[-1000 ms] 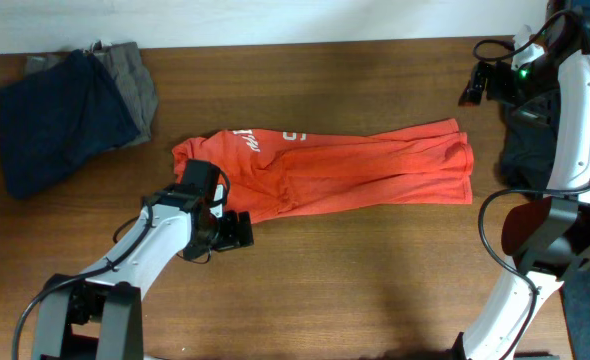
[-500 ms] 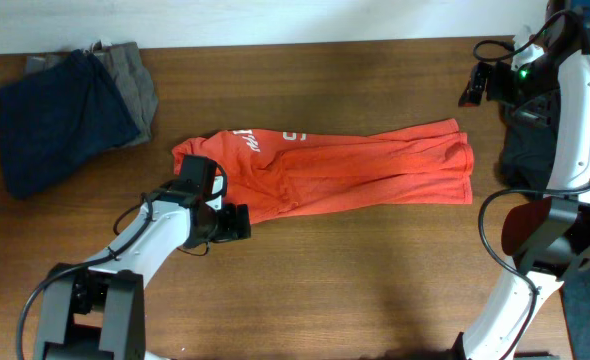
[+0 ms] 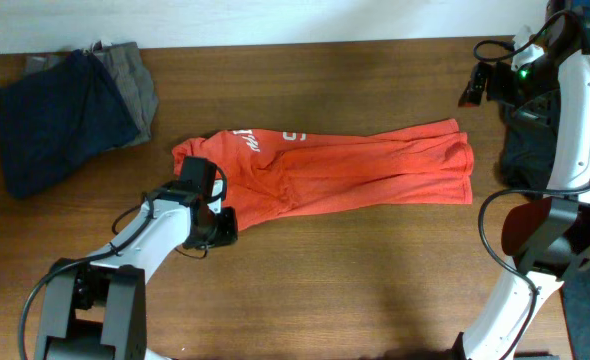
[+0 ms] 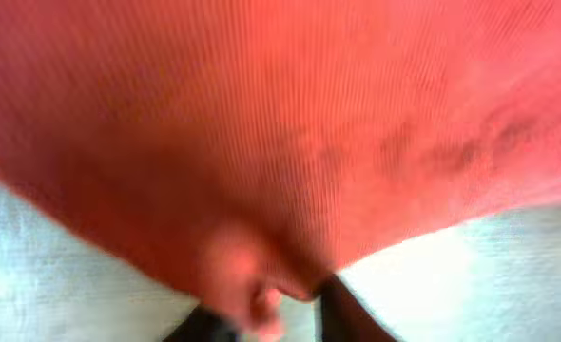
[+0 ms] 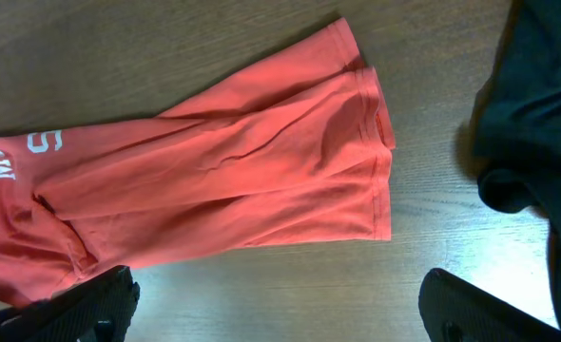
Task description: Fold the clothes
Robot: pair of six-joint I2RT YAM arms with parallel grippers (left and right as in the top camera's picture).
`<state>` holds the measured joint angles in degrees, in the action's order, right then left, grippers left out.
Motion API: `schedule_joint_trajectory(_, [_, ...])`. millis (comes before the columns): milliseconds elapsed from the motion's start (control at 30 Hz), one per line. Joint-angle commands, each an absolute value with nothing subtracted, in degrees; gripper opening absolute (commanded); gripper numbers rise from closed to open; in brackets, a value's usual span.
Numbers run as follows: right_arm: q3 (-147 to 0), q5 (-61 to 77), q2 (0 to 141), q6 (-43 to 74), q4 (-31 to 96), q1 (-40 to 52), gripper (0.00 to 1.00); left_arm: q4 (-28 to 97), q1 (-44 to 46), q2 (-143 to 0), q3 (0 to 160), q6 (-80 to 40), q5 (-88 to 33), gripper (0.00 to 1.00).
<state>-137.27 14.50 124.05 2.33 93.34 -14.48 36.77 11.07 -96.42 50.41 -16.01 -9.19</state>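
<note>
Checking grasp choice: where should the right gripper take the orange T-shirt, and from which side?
On the orange T-shirt, the near hem corner, from the right: its stacked layers end there in a flat free edge on the side of the right gripper, and the left gripper pinches the other end.

An orange-red short-sleeved fabric T-shirt [image 3: 345, 175] with white lettering [image 3: 250, 140] is stretched out, creased, across the middle of the brown wooden surface [image 3: 375, 270]. A navy fabric garment [image 3: 60, 115] is heaped partly over a grey fabric garment [image 3: 135, 85] at the far left corner, and a black fabric garment [image 3: 523, 150] is bunched at the right edge.
</note>
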Motion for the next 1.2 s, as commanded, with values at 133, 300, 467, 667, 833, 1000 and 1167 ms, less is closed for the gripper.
schedule_joint_trajectory(133, [-133.6,15.0,124.1,1.7,91.7,-14.5,0.99,40.1,10.9,-87.9,53.2,-15.8,-9.6,0.01])
schedule_joint_trajectory(300, [-132.5,15.0,124.1,1.7,90.8,-14.5,0.99,40.1,10.9,-85.9,53.3,-15.8,-9.6,0.01])
schedule_joint_trajectory(467, [-132.5,15.0,124.1,1.7,90.8,-14.5,0.99,39.5,10.9,-85.9,55.3,-15.8,-9.6,0.01])
schedule_joint_trajectory(667, [-132.5,15.0,124.1,1.7,90.8,-14.5,0.99,35.8,10.9,-85.9,57.7,-18.0,-9.6,0.01])
schedule_joint_trajectory(833, [-132.5,15.0,124.1,1.7,90.8,-14.5,0.99,30.9,10.9,-85.9,57.7,-18.4,-9.6,0.01])
schedule_joint_trajectory(1000, [-132.5,15.0,124.1,1.7,90.8,-14.5,0.99,24.1,10.9,-86.0,57.7,-18.5,-8.9,0.01])
schedule_joint_trajectory(1167, [-132.5,15.0,124.1,1.7,90.8,-14.5,0.99,17.0,10.9,-87.5,57.7,-18.6,-8.5,0.01])
